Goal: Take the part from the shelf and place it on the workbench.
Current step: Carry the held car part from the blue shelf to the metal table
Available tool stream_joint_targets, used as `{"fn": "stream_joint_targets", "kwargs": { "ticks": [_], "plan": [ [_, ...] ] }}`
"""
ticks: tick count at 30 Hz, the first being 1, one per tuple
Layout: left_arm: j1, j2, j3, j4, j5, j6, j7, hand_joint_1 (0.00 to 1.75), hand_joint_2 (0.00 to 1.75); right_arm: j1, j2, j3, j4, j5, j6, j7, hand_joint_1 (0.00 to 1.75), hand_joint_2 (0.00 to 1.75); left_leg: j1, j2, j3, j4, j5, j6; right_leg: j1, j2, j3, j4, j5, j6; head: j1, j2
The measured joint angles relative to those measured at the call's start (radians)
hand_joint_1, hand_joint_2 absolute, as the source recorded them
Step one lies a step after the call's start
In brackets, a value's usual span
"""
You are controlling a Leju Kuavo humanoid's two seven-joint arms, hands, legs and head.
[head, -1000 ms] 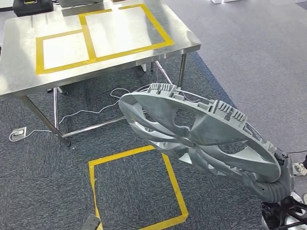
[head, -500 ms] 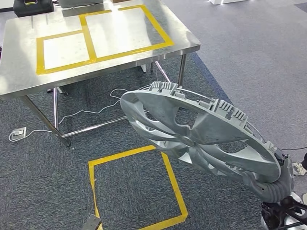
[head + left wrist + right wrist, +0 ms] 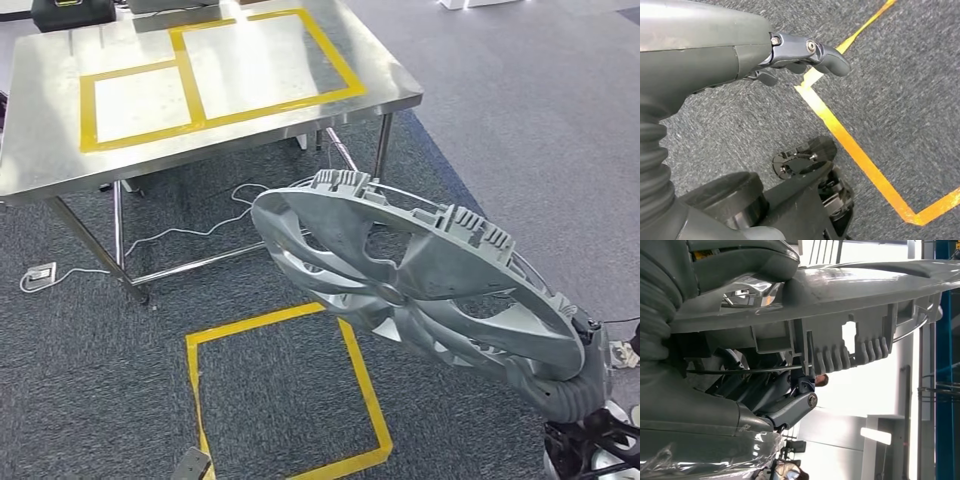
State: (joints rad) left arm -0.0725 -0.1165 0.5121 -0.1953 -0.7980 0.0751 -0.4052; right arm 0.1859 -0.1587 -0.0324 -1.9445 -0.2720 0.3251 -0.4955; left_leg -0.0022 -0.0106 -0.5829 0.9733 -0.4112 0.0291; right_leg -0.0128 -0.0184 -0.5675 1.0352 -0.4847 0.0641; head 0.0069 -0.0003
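Note:
The part (image 3: 441, 262) is a large grey ring-shaped casting with curved spokes and ribbed blocks on its rim. It hangs tilted above the carpet, in front of the workbench's near right corner. My right hand (image 3: 580, 388) grips its rim at the lower right. In the right wrist view the part's rim (image 3: 851, 290) lies between the thumb and the fingers (image 3: 791, 412). The workbench (image 3: 45, 150) is a steel table with two yellow-taped rectangles on its top, at the upper left. My left hand (image 3: 806, 50) hangs over the carpet with nothing in it.
A yellow tape square (image 3: 256, 324) marks the carpet below the part. White cables (image 3: 181, 232) and a floor socket (image 3: 38, 277) lie under the table. A black case (image 3: 68, 10) sits at the table's far edge. Open carpet stretches to the right.
The whole picture has shifted slightly, so the table sits a little further right. The part stays in my right hand at almost the same spot.

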Motion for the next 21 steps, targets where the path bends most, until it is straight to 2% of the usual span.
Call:
{"fn": "stream_joint_targets", "kwargs": {
  "ticks": [1, 3, 4, 5, 6, 7, 8, 9, 10, 11, 12, 15, 16, 17, 19, 20, 21],
  "plan": [
    [-0.001, 0.0, 0.0, 0.0, 0.0, -0.001, 0.0, 0.0, 1.75, 0.0, 0.0, -0.001, 0.0, 0.0, 0.0, 0.0, 1.75, 1.75, 0.003, -0.004, 0.003, -0.003, 0.002, 0.002, -0.001, 0.007, -0.024, 0.051, -0.028, 0.002, 0.001, 0.0],
    [-0.002, 0.0, 0.0, 0.0, -0.001, -0.002, 0.0, 0.0, 1.75, 0.001, 0.0, -0.003, 0.0, 0.0, 0.0, -0.001, 1.75, 1.75, 0.004, -0.014, 0.003, -0.004, 0.003, 0.003, -0.002, 0.014, -0.09, 0.19, -0.091, 0.007, 0.003, 0.0],
    [-0.001, -0.001, 0.0, 0.0, -0.002, -0.002, 0.0, 0.0, 1.75, 0.003, 0.0, -0.005, 0.0, 0.0, 0.001, -0.001, 1.75, 1.75, 0.004, -0.021, 0.003, -0.003, 0.003, 0.003, -0.004, 0.015, -0.115, 0.241, -0.104, 0.01, 0.003, 0.0],
    [-0.001, -0.001, 0.0, 0.0, -0.002, -0.002, 0.001, 0.0, 1.75, 0.005, 0.0, -0.006, 0.0, 0.0, 0.001, 0.0, 1.75, 1.75, 0.006, -0.03, 0.003, -0.003, 0.003, 0.001, -0.006, 0.015, -0.123, 0.254, -0.097, 0.013, 0.004, 0.0],
    [-0.001, -0.001, 0.0, 0.0, -0.002, -0.003, 0.001, 0.0, 1.75, 0.006, 0.0, -0.007, 0.0, 0.0, 0.001, 0.0, 1.75, 1.75, 0.009, -0.039, 0.003, -0.001, 0.002, -0.003, -0.009, 0.017, -0.111, 0.225, -0.071, 0.016, 0.003, 0.0],
    [-0.001, -0.001, 0.0, 0.0, -0.002, -0.003, 0.001, 0.0, 1.75, 0.006, 0.0, -0.007, 0.0, 0.0, 0.001, 0.0, 1.75, 1.75, 0.013, -0.05, 0.003, 0.003, 0.001, -0.009, -0.014, 0.024, -0.081, 0.161, -0.034, 0.02, 0.003, 0.0],
    [-0.002, -0.001, 0.0, 0.0, -0.002, -0.003, 0.001, 0.0, 1.75, 0.006, 0.0, -0.007, 0.0, 0.0, 0.001, 0.0, 1.75, 1.75, 0.016, -0.06, 0.001, 0.008, -0.002, -0.016, -0.02, 0.043, -0.045, 0.091, -0.008, 0.027, 0.004, 0.0],
    [-0.003, 0.0, 0.0, 0.0, -0.002, -0.003, 0.001, 0.0, 1.75, 0.006, 0.0, -0.008, 0.0, 0.0, 0.001, -0.001, 1.75, 1.75, 0.018, -0.07, -0.003, 0.016, -0.004, -0.025, -0.024, 0.061, -0.014, 0.034, 0.008, 0.027, 0.005, 0.0],
    [-0.004, 0.001, 0.0, 0.0, -0.003, -0.003, 0.001, 0.0, 1.75, 0.006, 0.0, -0.008, 0.001, 0.0, 0.001, -0.001, 1.75, 1.75, 0.019, -0.08, -0.009, 0.021, -0.004, -0.033, -0.027, 0.075, 0.004, 0.001, 0.013, 0.023, 0.006, 0.0],
    [-0.003, 0.002, 0.0, 0.0, -0.003, -0.003, 0.001, 0.0, 1.75, 0.007, 0.0, -0.008, 0.001, 0.0, 0.001, -0.001, 1.75, 1.75, 0.018, -0.088, -0.015, 0.024, -0.002, -0.041, -0.026, 0.082, 0.008, -0.007, 0.008, 0.015, 0.006, 0.0],
    [-0.002, 0.002, 0.0, 0.0, -0.003, -0.003, 0.001, 0.0, 1.75, 0.007, 0.0, -0.008, 0.001, 0.0, 0.001, 0.0, 1.75, 1.75, 0.019, -0.095, -0.02, 0.025, 0.001, -0.046, -0.024, 0.076, 0.007, -0.006, 0.008, 0.004, 0.006, 0.0],
    [0.001, 0.002, 0.0, 0.0, -0.003, -0.003, 0.001, 0.0, 1.75, 0.007, 0.0, -0.008, 0.002, 0.001, 0.001, 0.0, 1.75, 1.75, 0.021, -0.101, -0.022, 0.022, 0.007, -0.052, -0.02, 0.069, 0.002, 0.0, 0.01, -0.005, 0.006, 0.0],
    [0.002, 0.003, 0.0, 0.0, -0.003, -0.003, 0.001, 0.0, 1.75, 0.007, 0.0, -0.008, 0.001, 0.0, 0.001, 0.0, 1.75, 1.75, 0.021, -0.098, -0.024, 0.023, 0.005, -0.053, -0.021, 0.065, 0.002, -0.001, 0.011, -0.009, 0.006, 0.0],
    [0.001, 0.002, 0.0, 0.0, -0.003, -0.003, 0.001, 0.0, 1.75, 0.006, 0.0, -0.008, 0.001, -0.002, 0.001, 0.0, 1.75, 1.75, 0.02, -0.075, -0.047, 0.07, -0.022, -0.057, -0.021, 0.056, 0.001, -0.001, 0.012, -0.016, 0.004, 0.0],
    [-0.002, 0.001, 0.0, 0.0, -0.003, -0.003, 0.002, 0.0, 1.75, 0.005, 0.0, -0.011, 0.001, -0.007, 0.001, -0.001, 1.75, 1.75, 0.016, -0.025, -0.119, 0.219, -0.095, -0.062, -0.018, 0.033, -0.001, -0.002, 0.014, -0.032, 0.0, 0.0],
    [-0.004, 0.0, 0.0, 0.0, -0.003, -0.004, 0.003, 0.0, 1.75, 0.006, 0.0, -0.012, 0.001, -0.009, 0.001, -0.001, 1.75, 1.75, 0.014, -0.004, -0.157, 0.299, -0.128, -0.062, -0.015, 0.024, -0.002, -0.002, 0.014, -0.037, -0.002, 0.0],
    [-0.003, -0.001, 0.0, 0.0, -0.003, -0.005, 0.003, 0.0, 1.75, 0.005, 0.0, -0.013, 0.001, -0.01, 0.001, -0.001, 1.75, 1.75, 0.014, -0.003, -0.167, 0.323, -0.128, -0.06, -0.014, 0.019, -0.002, -0.002, 0.013, -0.038, -0.003, 0.0]
  ]
}}
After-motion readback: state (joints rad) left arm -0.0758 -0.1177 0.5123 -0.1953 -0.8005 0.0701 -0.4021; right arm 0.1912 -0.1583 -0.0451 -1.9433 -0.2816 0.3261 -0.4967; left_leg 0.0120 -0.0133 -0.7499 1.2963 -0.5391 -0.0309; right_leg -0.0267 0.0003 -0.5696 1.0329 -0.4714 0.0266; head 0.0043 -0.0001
